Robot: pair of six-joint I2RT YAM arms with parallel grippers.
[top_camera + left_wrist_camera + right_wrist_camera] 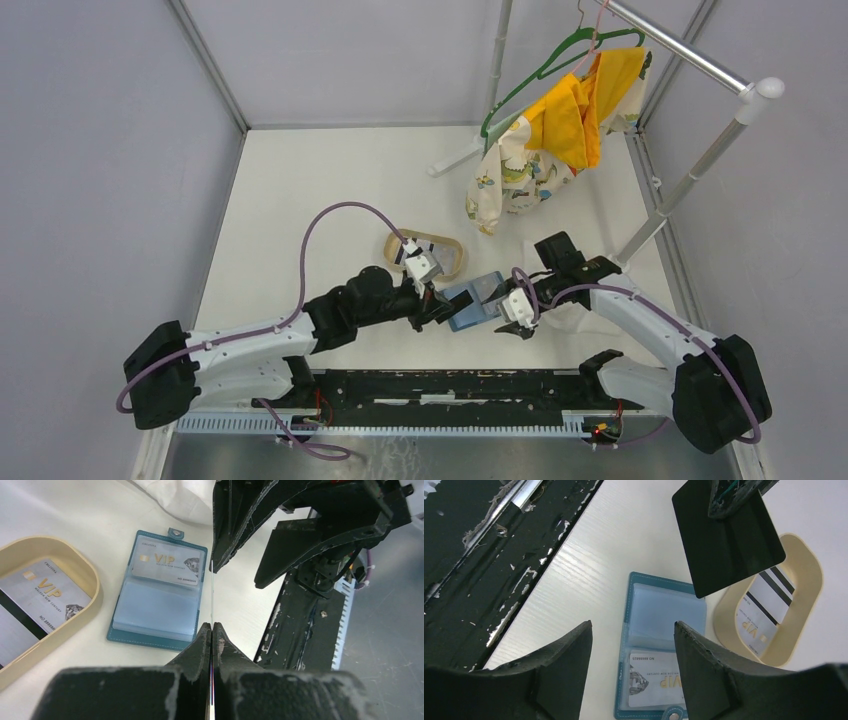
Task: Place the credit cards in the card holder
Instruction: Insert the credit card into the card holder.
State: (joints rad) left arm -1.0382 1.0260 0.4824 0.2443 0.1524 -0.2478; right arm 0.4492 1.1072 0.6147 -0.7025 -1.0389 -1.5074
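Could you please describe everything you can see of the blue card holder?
The card holder is a teal, leather-like wallet with stitched edges, lying open and flat on the white table. Clear plastic sleeves fill its inside; the one by the snap tab holds a silver VIP card, the other looks empty. It lies beside the tan tray, a narrow gap apart. Nothing grips it.

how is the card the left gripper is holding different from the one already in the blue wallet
The black card is pinched in the left gripper and held in the air; the VIP card lies flat in a clear pocket of the open card holder. The black card shows a plain dark face; the VIP card is silvery with gold lettering and a diamond picture. Both are thin rectangular cards.
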